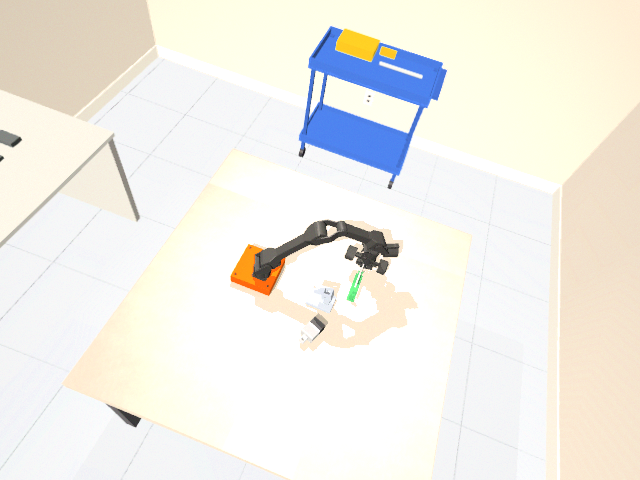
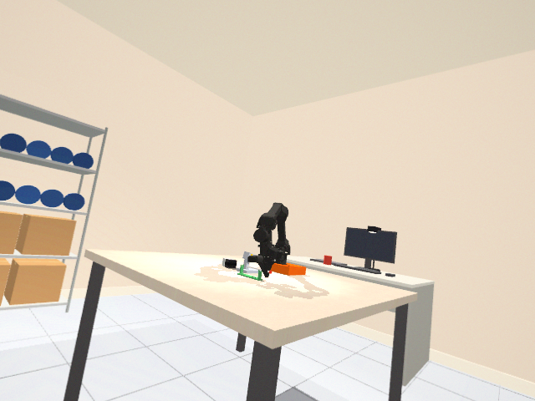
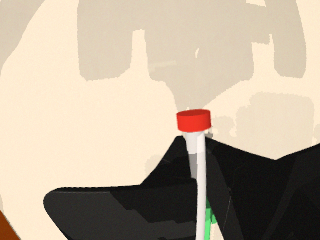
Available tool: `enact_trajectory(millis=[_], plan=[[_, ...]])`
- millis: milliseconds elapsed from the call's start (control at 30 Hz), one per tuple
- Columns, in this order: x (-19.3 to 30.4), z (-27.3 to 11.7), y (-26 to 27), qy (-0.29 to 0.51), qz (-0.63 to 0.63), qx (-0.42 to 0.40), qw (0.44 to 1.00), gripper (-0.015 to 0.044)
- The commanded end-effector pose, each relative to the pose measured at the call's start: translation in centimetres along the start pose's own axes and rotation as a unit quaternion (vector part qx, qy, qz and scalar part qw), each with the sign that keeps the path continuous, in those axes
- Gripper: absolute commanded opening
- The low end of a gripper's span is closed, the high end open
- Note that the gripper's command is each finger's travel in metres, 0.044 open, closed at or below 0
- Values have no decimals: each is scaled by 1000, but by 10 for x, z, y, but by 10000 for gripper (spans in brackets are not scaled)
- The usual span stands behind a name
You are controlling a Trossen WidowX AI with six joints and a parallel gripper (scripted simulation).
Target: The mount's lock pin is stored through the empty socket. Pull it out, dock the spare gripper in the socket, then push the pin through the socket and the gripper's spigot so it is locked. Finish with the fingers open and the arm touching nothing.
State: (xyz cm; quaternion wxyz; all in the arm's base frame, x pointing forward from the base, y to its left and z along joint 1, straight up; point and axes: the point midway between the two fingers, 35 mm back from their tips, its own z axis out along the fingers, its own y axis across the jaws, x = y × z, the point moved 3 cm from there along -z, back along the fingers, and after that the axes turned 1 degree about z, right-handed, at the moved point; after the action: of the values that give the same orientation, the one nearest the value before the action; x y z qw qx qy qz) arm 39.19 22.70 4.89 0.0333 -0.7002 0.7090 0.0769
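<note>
My gripper (image 1: 366,259) (image 2: 266,273) (image 3: 199,165) is shut on the lock pin (image 3: 201,200), a thin white rod. Its red head (image 3: 194,121) (image 2: 270,271) stands out past the fingertips. The pin's shaft runs low over the green two-post stand (image 1: 352,296) (image 2: 250,276); whether it touches the stand cannot be told. The pale mount (image 1: 325,299) (image 2: 247,259) stands beside the stand, and no pin shows in it; its socket is too small to make out. The spare gripper (image 1: 313,328) (image 2: 230,263), white and black, lies on the table apart from the mount.
The arm's orange base (image 1: 250,276) (image 2: 288,269) is on the table (image 1: 170,361) (image 2: 345,297). A blue trolley (image 1: 356,136) stands beyond the table's far edge. A desk with a monitor (image 2: 370,244) and a red cup (image 2: 328,260) is behind, and a shelf rack (image 2: 97,172) is at the left.
</note>
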Motion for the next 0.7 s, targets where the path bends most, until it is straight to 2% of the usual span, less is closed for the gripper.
enact_trajectory(millis=[0, 200, 667], plan=[[0, 0, 0, 0, 0, 0, 1000, 53], [0, 0, 0, 0, 0, 0, 1000, 200], [-2, -24, 5, 5, 2, -9, 1000, 200]])
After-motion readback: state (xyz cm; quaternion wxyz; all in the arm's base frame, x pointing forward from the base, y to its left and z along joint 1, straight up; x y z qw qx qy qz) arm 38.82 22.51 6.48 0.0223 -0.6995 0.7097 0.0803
